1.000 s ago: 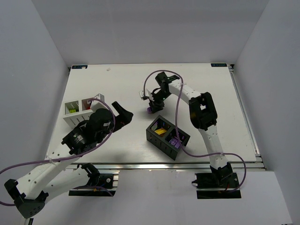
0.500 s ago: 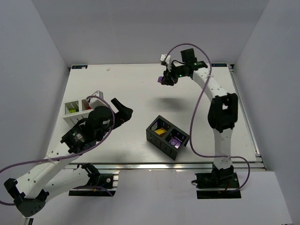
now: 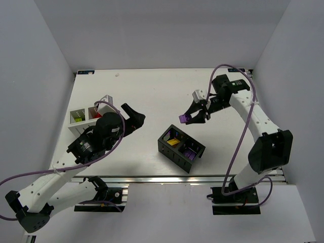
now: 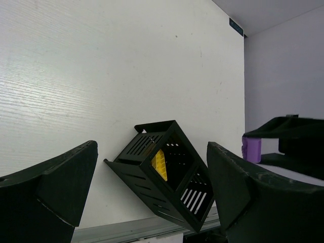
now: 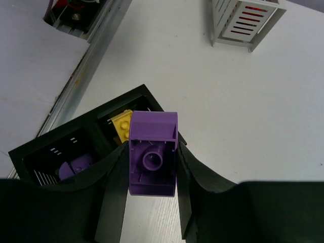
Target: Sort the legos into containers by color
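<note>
White tabletop (image 3: 152, 96) fills the scene, closed in by pale grey walls, with an aluminium rail (image 3: 167, 178) along its near edge. Near the middle sits the black box (image 3: 172, 152), turned at an angle. Its far-left cell holds a yellow brick (image 3: 173, 142) and its near-right cell a purple brick (image 3: 188, 152). Well apart, toward the left edge, stands the white box (image 3: 81, 127), with a lime green brick (image 3: 77, 119) in its left cell and a red brick (image 3: 93, 115) in its right one.

A second ago the right gripper (image 3: 188, 117) was low over the table, just past the black box's far-left corner, already carrying a purple piece. Half a second ago it had swung up toward the table's far edge. Now it hangs just beyond the box's far side. It is clamped on the purple lego (image 5: 153, 157), which is in the air, pinched on both flanks with its hollow underside facing the wrist camera. The boxes and what lies in them have not changed. The left gripper (image 3: 134, 114) has barely shifted; its jaws are spread wide, holding nothing, between the two boxes and pointing toward the black one.

Purple cables (image 3: 238, 147) loop off both arms. The left arm's cable and wrist cross in front of the white box's near side in the top view. From the right wrist, the held lego covers part of the black box's rim beside the yellow brick.
</note>
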Controlling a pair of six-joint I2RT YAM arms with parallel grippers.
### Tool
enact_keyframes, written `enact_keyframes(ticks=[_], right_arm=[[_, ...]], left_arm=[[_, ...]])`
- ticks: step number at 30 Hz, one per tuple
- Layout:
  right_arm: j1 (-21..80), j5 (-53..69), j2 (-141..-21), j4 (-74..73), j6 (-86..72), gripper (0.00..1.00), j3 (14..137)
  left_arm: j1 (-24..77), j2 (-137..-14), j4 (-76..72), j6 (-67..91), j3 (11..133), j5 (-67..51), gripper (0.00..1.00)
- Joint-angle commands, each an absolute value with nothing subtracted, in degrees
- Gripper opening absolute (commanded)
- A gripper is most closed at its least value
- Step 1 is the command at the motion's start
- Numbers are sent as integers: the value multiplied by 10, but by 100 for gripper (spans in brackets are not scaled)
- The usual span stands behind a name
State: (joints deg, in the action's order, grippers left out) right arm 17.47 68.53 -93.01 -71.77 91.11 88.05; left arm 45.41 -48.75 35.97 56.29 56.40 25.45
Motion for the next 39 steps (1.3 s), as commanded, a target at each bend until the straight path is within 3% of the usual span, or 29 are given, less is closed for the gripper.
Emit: enact_keyframes(ticks=[1, 12, 19, 24, 25, 26, 27, 29, 36, 38, 39], right_arm=[[178, 721, -886, -752, 980, 0, 833], [203, 724, -840, -751, 998, 0, 706], [220, 709, -843, -748, 1019, 12, 655], [222, 694, -853, -735, 1010, 30, 636], [223, 685, -853, -728, 1006, 37, 634], [224, 679, -853, -723, 1004, 56, 632], [222, 677, -855, -717, 999, 61, 630], [222, 667, -857, -707, 990, 66, 630], [216, 673, -860, -703, 948, 68, 693], [217, 678, -860, -668, 814, 67, 744], [215, 662, -857, -591, 735, 72, 760]], left_arm=[[456, -487, 338, 551, 571, 249, 98], [456, -490, 337, 547, 570, 232, 98], [456, -478, 333, 549, 559, 228, 98], [456, -477, 329, 552, 556, 228, 98], [456, -477, 329, 551, 555, 228, 98], [456, -476, 328, 551, 555, 227, 98], [456, -476, 326, 551, 555, 227, 98], [456, -474, 326, 551, 551, 228, 98], [456, -461, 321, 549, 544, 224, 98], [456, -463, 318, 543, 552, 222, 98], [456, -469, 318, 534, 555, 220, 98]])
